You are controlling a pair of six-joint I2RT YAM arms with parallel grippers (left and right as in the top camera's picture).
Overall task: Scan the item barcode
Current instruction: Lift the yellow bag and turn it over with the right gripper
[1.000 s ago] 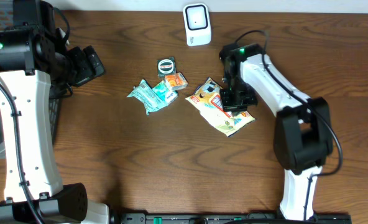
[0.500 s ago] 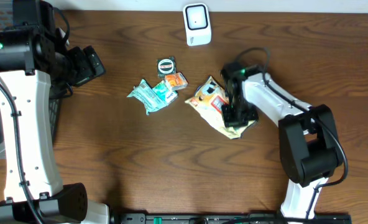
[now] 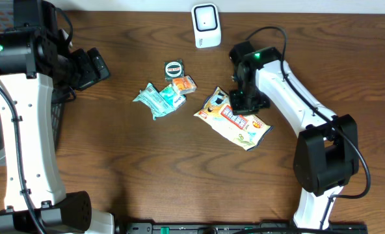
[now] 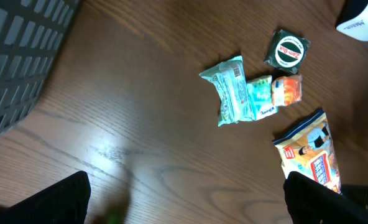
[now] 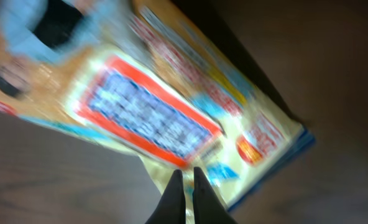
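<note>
Snack packet [image 3: 235, 121] lies flat on the surface [image 3: 179, 182], short of the white scanner [image 3: 206, 25]. Right pincer [image 5: 187, 179] is closed at the packet's edge; whether it grips cannot be told. Left pincer [image 4: 184, 208] gapes wide, empty. Step in hand appears to be pick-up; next, lift and turn the barcode to the scanner.

Only one legible text: square dark-green pack [image 4: 287, 51], label looks like "Zam-Buk". White scanner [image 4: 361, 18] has dark lettering on its edge, cut off and unreadable. Snack bag [image 4: 311, 155] has a red-framed blue logo panel, too blurred to read in every view. Print on the teal packets [image 4: 237, 93] is too small.
</note>
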